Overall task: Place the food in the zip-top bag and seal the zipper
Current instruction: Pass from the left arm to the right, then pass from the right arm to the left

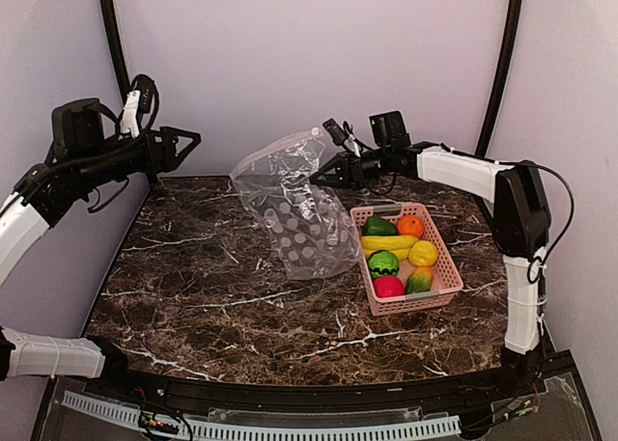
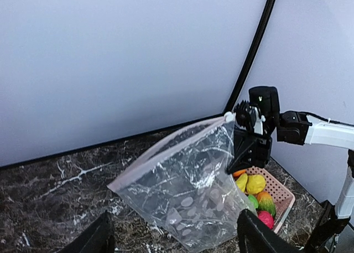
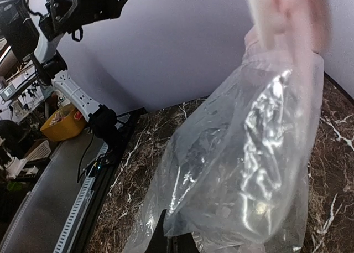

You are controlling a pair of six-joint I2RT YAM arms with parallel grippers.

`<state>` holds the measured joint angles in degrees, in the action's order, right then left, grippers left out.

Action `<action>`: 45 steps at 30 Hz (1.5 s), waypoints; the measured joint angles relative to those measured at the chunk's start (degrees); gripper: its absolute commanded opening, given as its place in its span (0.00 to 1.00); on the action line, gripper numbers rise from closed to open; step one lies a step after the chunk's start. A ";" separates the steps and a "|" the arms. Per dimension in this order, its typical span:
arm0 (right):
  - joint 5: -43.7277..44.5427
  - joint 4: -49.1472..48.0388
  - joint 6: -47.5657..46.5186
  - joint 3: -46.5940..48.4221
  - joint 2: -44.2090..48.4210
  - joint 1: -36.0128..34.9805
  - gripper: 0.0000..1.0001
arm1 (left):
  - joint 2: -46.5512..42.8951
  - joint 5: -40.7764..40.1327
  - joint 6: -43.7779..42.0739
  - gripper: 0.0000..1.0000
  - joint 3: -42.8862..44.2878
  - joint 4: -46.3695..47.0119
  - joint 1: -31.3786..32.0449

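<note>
Clear dotted zip-top bag (image 1: 294, 214) hangs from right claw (image 1: 321, 176), clamped on one side edge; bottom rests on tabletop (image 1: 193, 287) beside pink basket (image 1: 415, 304). All food (image 1: 422, 253) in basket. Wide-open left claw (image 1: 190, 151) sits well apart. Step: opening the mouth. Next: right probably releases the bag.

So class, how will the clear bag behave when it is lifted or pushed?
Likely floppy: held at one side edge by the right gripper, the bag sags and creases. Probably very light: it looks empty. Possibly slippery, given its glossy film.
</note>
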<state>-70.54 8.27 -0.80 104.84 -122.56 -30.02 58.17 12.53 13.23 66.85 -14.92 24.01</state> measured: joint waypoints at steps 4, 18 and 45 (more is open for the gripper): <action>-0.81 6.47 -11.37 -2.40 5.49 -1.77 0.00 | 4.26 0.15 -4.44 0.66 13.73 -8.35 0.00; 5.29 31.30 -39.47 -2.62 12.66 -11.32 0.00 | 13.79 10.99 -16.65 0.67 16.59 -20.04 0.00; 7.30 35.67 -40.68 -2.19 12.66 -11.63 0.00 | 12.41 24.33 -19.06 0.51 8.31 -22.91 0.87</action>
<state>-63.24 43.94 -41.47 102.65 -109.91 -41.65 70.59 36.86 -5.82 75.16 -37.82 24.88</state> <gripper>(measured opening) 0.004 0.545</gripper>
